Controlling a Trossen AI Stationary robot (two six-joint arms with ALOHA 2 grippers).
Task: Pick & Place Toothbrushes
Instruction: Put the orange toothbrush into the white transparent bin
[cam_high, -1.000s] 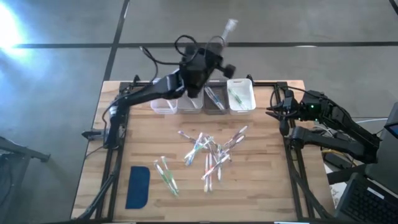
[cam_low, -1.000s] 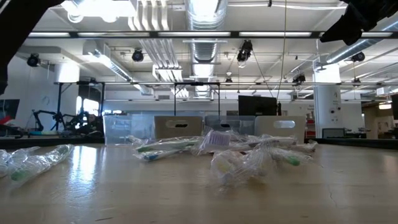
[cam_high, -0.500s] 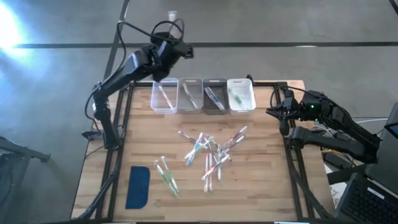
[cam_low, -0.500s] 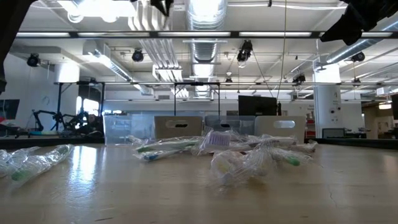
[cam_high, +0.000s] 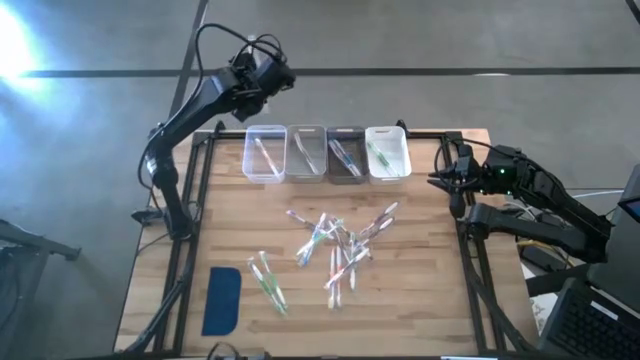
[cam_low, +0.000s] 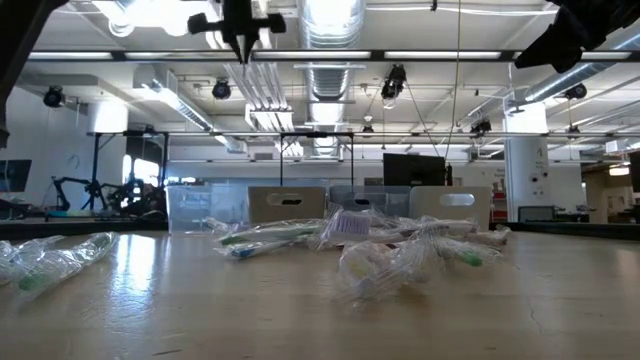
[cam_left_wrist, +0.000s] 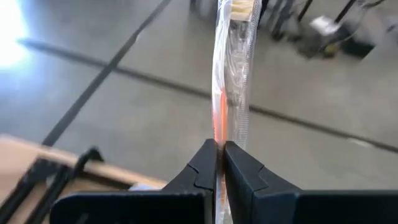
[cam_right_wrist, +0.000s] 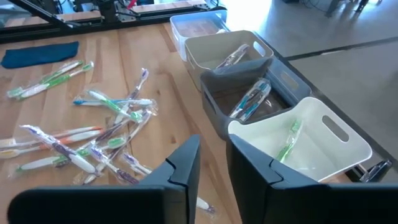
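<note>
The row of four bins (cam_high: 326, 153) along the table's far edge serves as the landmark here. Well to the left of the row and toward the near edge, a flat dark-blue pad (cam_high: 222, 299) lies on the wooden table (cam_high: 430, 290).

Beyond the clear leftmost bin (cam_high: 264, 154), out past the table's far edge and over the grey floor, the left gripper (cam_left_wrist: 219, 163) hangs high; in the low view it shows pointing down near the ceiling lights (cam_low: 240, 30). Its fingers are pinched tight on a wrapped toothbrush (cam_left_wrist: 232, 68) with an orange-pink streak, which stands up straight out of the fingertips. That leftmost bin holds one toothbrush (cam_high: 263, 155).

The next bin, pale grey (cam_right_wrist: 227, 55), holds a wrapped brush, the dark grey bin (cam_right_wrist: 252, 99) holds a blue-accented one, and the white bin (cam_right_wrist: 311, 140) at the right end holds a green one (cam_right_wrist: 287, 142).

On the near side of the row, a loose heap of toothbrushes (cam_high: 338, 246) in clear wrappers lies scattered around mid-table, with a green pair (cam_high: 267, 281) set apart between the heap and the pad.

To the right of the row, inside the table's right edge, the right gripper (cam_right_wrist: 212, 163) waits low, facing the bins; its fingers stand slightly apart with nothing between them.
</note>
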